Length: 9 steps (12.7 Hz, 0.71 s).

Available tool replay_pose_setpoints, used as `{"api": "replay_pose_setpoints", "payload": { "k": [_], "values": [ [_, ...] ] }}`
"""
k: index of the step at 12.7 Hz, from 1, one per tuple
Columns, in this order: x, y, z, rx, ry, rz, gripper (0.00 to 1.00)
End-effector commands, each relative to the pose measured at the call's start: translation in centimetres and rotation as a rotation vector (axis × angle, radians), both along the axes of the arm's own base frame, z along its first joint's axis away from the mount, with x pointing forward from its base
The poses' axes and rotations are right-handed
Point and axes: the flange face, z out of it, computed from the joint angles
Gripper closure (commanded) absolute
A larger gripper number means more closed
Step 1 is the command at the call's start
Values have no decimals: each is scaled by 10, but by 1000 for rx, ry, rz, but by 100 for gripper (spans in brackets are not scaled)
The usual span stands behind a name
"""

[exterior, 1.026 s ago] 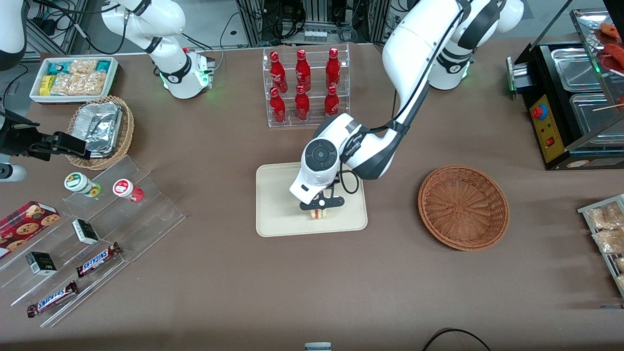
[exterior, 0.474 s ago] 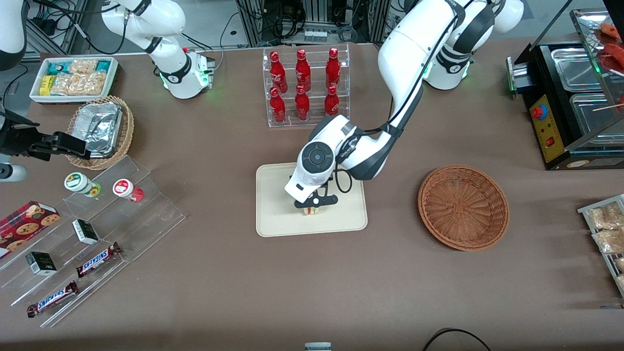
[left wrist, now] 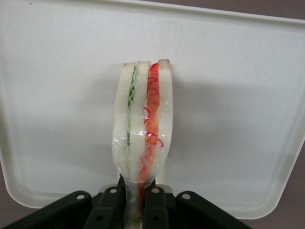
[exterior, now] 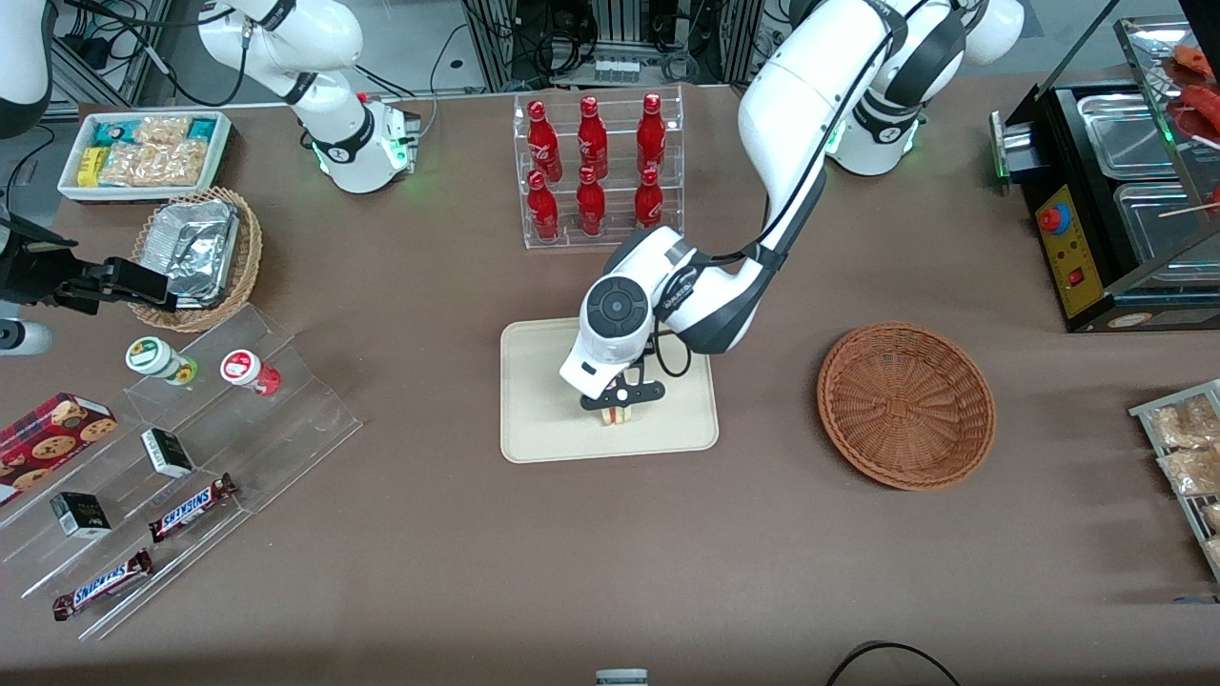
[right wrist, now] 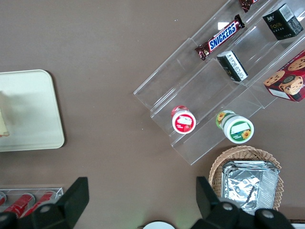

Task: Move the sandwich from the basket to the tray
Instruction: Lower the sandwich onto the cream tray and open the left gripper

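Observation:
The sandwich (left wrist: pixel 143 129), a wedge of white bread with green and red filling in clear wrap, is pinched between my left gripper's fingers (left wrist: pixel 106 210). My gripper (exterior: pixel 618 410) is shut on it directly over the cream tray (exterior: pixel 543 419); the sandwich (exterior: pixel 616 416) shows just below the fingers, at or just above the tray's floor. In the left wrist view the tray (left wrist: pixel 62 95) fills the background under the sandwich. The reddish-brown basket (exterior: pixel 905 405) stands empty on the table, toward the working arm's end.
A clear rack of red bottles (exterior: pixel 596 171) stands farther from the front camera than the tray. Acrylic steps with snack bars and cups (exterior: pixel 191 448) lie toward the parked arm's end. A food warmer (exterior: pixel 1115 191) and a rack of bagged snacks (exterior: pixel 1187 457) are past the basket.
My gripper with the sandwich shifted slightly over the tray toward the parked arm's end and away from the front camera, then settled. The basket has not moved.

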Motion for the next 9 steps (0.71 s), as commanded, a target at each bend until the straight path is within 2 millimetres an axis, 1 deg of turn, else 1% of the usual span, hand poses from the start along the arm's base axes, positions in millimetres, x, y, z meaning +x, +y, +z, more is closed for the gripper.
{"api": "replay_pose_setpoints", "payload": {
  "k": [1, 3, 4, 5, 6, 7, 9],
  "values": [
    [1, -6, -5, 23, -14, 43, 100],
    [1, -6, -11, 30, -9, 60, 100],
    [1, -6, -11, 30, -9, 60, 100],
    [1, -6, -12, 30, -9, 59, 79],
    [1, -6, -12, 27, -8, 51, 12],
    [2, -5, -10, 25, -11, 48, 0],
    [4, -6, 4, 14, -22, 54, 0]
  ]
}}
